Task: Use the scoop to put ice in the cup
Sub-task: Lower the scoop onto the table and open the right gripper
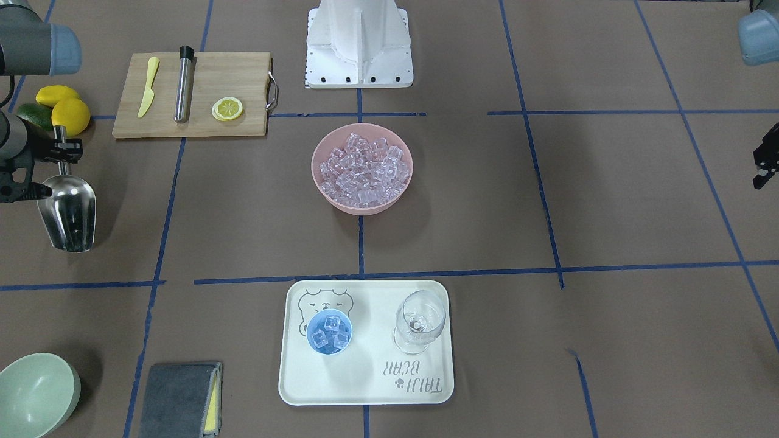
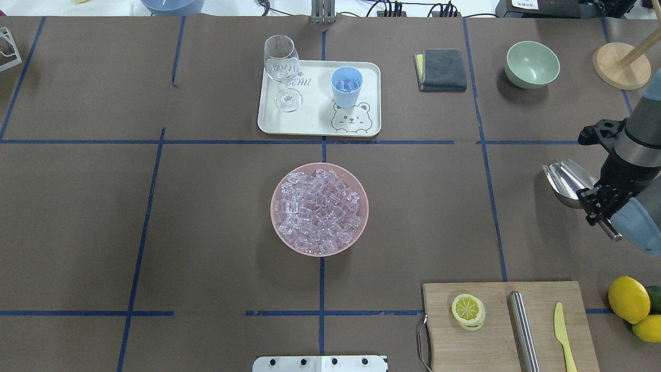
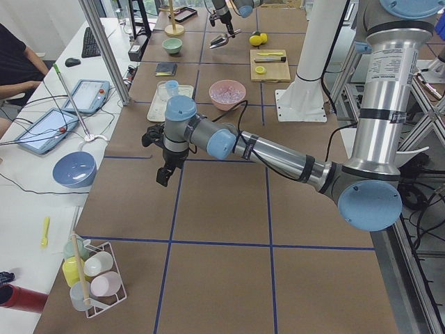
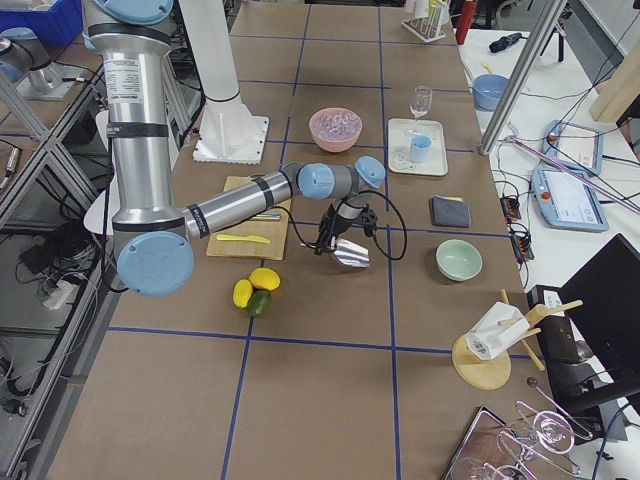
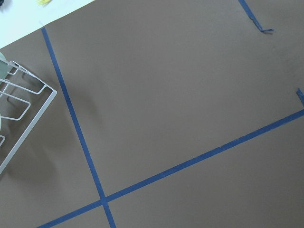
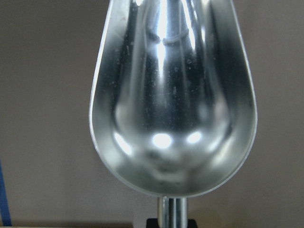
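Brown-paper table (image 1: 243,213) w/ blue tape (image 1: 359,275) grid; robot base at its far edge in the front view.

Count:
- 1 pink bowl (image 1: 363,208) mid-table, heaped w/ ice (image 1: 363,167), too many cubes to count.
- 1 cream tray (image 1: 365,383) on the operators' side of that bowl. It carried 1 light-blue cup (image 2: 345,98) and 1 clear wine glass (image 1: 420,319), both upright, side by side, not touching. The cup stood on the tray's bear drawing w/ a few ice cubes inside.
- 1 steel scoop (image 1: 68,207).
- 1 pale green bowl (image 1: 36,389) and 1 folded grey cloth (image 1: 179,398), near each other toward the robot's right on the operators' side.
- 1 wooden board (image 1: 243,73) near the robot's right. On it lay 1 yellow knife (image 1: 148,86), 1 steel cylinder (image 1: 183,85) w/ black cap and 1 lemon slice (image 1: 227,109).
- 2 lemons (image 1: 70,115) plus 1 dark green fruit (image 1: 31,114) bunched just beside the board.

Right arm (image 2: 632,144) came in from the overhead view's right edge, wrist bent down. The right jaws were clamped on the scoop's rod handle, and the trough pointed away from the robot. The scoop sat well apart from both pink bowl and cup, approx. between board and green bowl, and seemed clear of the table. The wrist view showed the trough as bare shiny steel.

Left arm (image 3: 278,149) was stretched high over the table's left end, wrist turned down over plain paper and tape, w/ a wire rack (image 3: 94,275) of cups toward the corner. The left jaws showed only partly at the front view's edge, so I couldn't tell if they were apart or together.
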Motion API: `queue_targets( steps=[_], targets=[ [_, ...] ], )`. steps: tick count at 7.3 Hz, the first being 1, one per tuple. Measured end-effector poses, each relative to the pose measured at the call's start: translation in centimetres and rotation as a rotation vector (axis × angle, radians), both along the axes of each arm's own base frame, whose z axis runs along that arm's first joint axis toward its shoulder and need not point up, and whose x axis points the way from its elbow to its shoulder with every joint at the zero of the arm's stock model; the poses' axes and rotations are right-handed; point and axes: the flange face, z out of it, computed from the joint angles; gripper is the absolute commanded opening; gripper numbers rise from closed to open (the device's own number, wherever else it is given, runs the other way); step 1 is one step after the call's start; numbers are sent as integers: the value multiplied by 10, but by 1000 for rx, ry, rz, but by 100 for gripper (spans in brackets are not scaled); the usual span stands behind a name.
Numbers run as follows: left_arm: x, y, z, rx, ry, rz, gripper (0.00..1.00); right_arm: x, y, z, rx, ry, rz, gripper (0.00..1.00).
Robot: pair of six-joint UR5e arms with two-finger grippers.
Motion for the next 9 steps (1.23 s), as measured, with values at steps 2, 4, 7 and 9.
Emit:
queue_targets(
  steps=[2,4,7,9],
  targets=[
    [-1,-1,1,3,-17,-9,100,-9,4,6,-19,-3,-19,99],
    [-1,-2,2,2,-21,-10,100,-12,5,9,-23,-3,-26,100],
    [-1,-2,3,-2,-22,-9,100,25,-2,-11,19,-24,42,100],
    [-2,-1,7,-28,-28,-9,100,118,-30,-16,39,-27,239,100]
  ],
)
